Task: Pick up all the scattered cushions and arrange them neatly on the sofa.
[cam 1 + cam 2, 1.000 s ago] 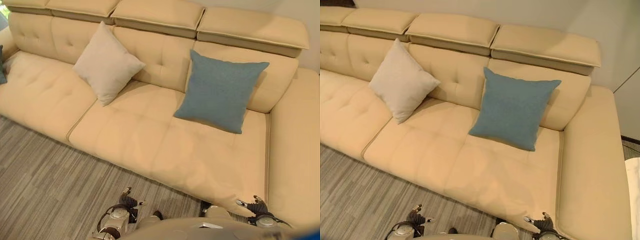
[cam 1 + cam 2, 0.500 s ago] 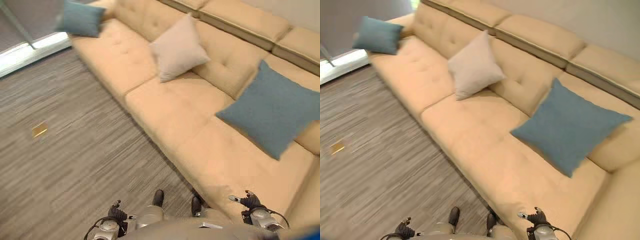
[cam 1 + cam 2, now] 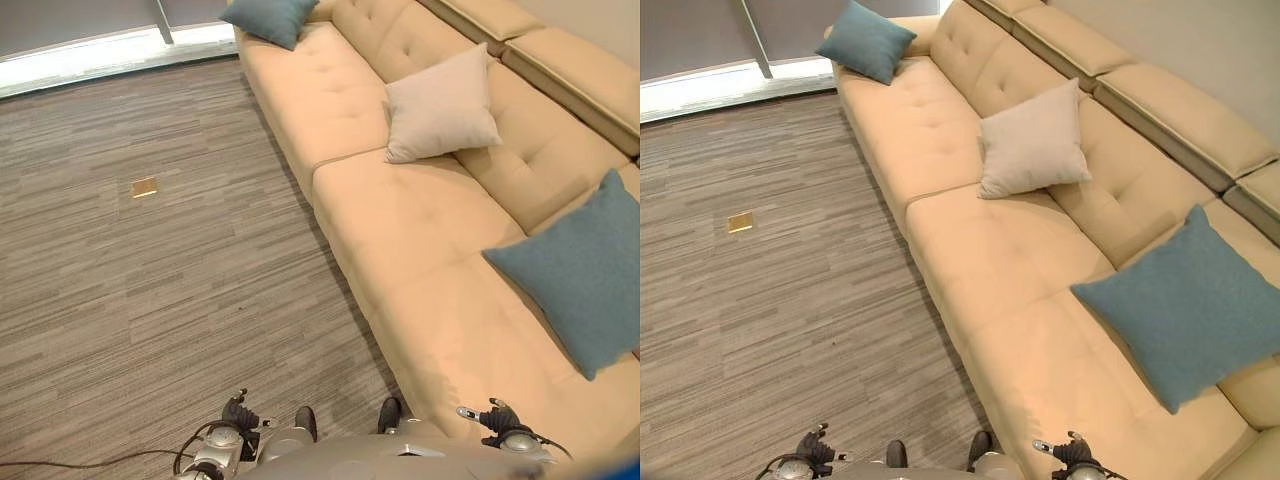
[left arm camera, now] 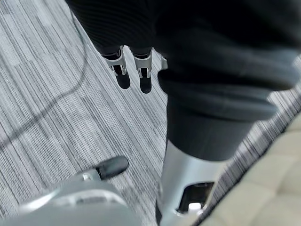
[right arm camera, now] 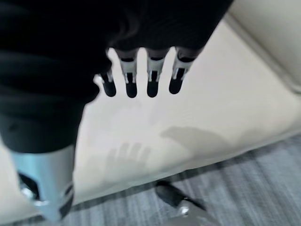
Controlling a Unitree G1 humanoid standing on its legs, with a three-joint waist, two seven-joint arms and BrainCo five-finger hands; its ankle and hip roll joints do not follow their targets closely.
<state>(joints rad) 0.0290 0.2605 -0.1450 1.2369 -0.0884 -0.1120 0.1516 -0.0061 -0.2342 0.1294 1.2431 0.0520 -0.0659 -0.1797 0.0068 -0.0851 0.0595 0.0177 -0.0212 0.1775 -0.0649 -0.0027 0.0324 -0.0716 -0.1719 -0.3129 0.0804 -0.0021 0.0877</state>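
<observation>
A long cream sofa (image 3: 1020, 260) runs from near right to far left. On it, a large blue cushion (image 3: 1190, 305) leans near right, a beige cushion (image 3: 1032, 143) mid-seat, a smaller blue cushion (image 3: 866, 40) at the far end. Left hand (image 4: 133, 70) and right hand (image 5: 141, 77) hang relaxed, holding nothing.

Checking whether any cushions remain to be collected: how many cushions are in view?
3, all on the sofa: a blue cushion at the far end, a beige cushion against the backrest midway, another blue cushion nearest. Others may lie outside the view.
</observation>
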